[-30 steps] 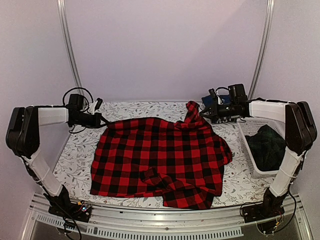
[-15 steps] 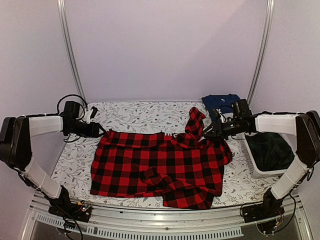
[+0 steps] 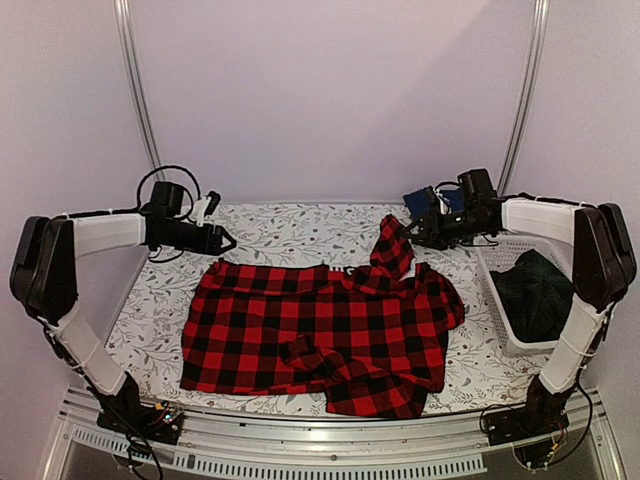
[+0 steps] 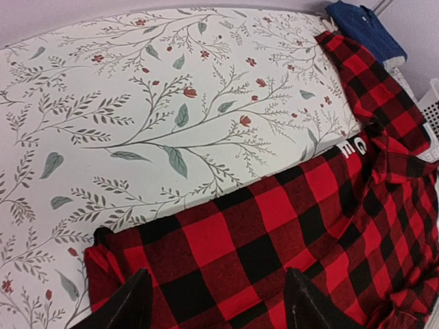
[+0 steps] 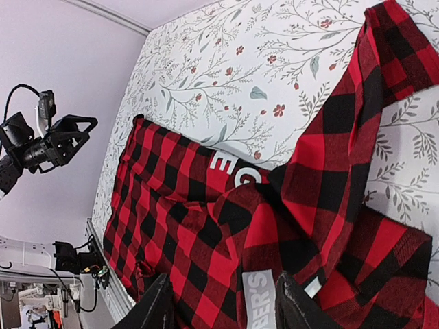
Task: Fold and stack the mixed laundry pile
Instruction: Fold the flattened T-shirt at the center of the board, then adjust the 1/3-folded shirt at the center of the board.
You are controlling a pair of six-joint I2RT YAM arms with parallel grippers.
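Left fingers (image 3: 219, 239): spread apart and empty, hovering over the floral surface (image 3: 290, 222) just beyond the shirt's far-left corner.
Flannel shirt (image 3: 320, 325): spread flat mid-surface, its long axis running left to right; collar at the far edge, hem toward the arm bases, one sleeve pointing to the far right.
Left wrist view: that far-left corner lies just beyond the two dark fingertips (image 4: 134, 305), its edge rolled; the top view does not show this.
Right wrist view: white lettering (image 5: 230, 168) at the collar, barely visible from above.
Right fingers (image 3: 413, 228): parted and empty, above the raised sleeve.
Navy garment (image 4: 363, 27): folded at the far-right corner, half hidden behind the right fingers from above.
Basket (image 3: 497, 290): at the right edge, with a dark plaid garment (image 3: 535, 290) inside.
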